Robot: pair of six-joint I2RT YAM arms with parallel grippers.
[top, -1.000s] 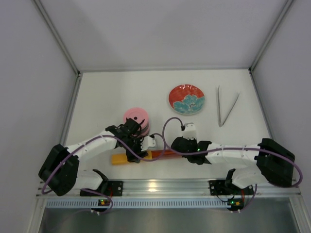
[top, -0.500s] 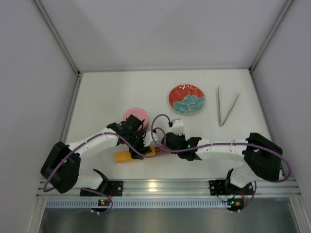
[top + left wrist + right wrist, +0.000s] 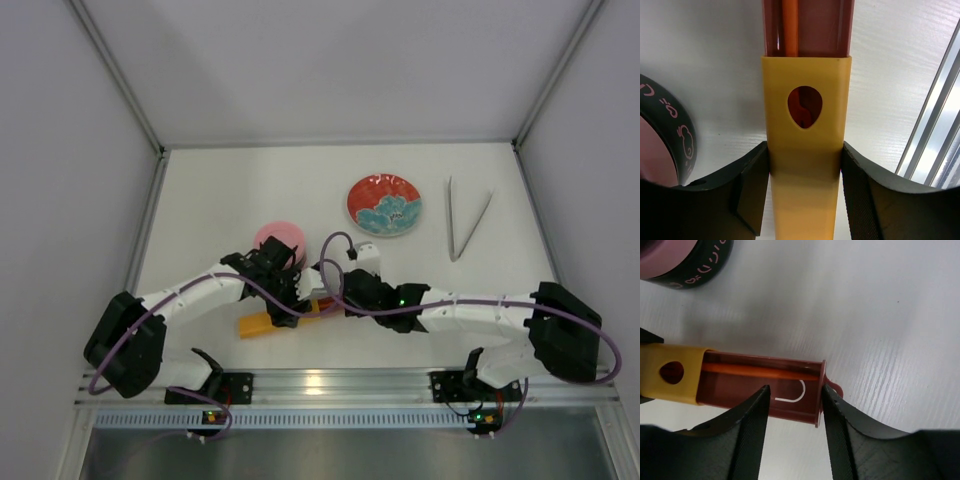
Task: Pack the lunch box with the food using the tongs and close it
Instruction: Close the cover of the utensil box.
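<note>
Right jaws opened over tray (image 3: 740, 390); left jaws clamp yellow sleeve (image 3: 805, 175).

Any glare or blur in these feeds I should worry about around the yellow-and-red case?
Top view: sharp, evenly lit, one glare spot on the front rail. Left wrist: yellow sleeve crisp, left fingers dark and soft. Right wrist: red tray clear, pink lid blurred at the corner, sheen across the table.

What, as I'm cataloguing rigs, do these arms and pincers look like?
Both the left arm and right arm have white links with black joints, each trailed by a purple cable. A green light glows on the right one. The left pincer and right pincer have black curved fingers with textured pads.
</note>
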